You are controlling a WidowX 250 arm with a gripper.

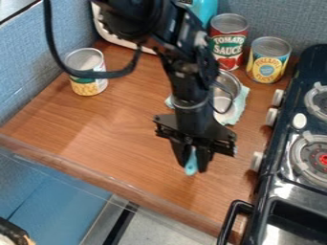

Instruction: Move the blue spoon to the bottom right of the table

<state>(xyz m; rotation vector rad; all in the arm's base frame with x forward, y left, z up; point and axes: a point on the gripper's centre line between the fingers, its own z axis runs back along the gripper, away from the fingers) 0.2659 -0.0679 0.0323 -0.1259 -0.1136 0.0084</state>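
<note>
Tool (192,164) is clamping the blue spoon (191,169) over the bench (115,129), right of centre; I am judging good placement is needing slow lower-right travel, clearing the stove (284,191), releasing low.

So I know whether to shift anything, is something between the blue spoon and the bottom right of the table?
Nothing visible stands between the blue spoon, held in the gripper, and the table's bottom right. The stove's black handle juts in beside that corner, though.
</note>
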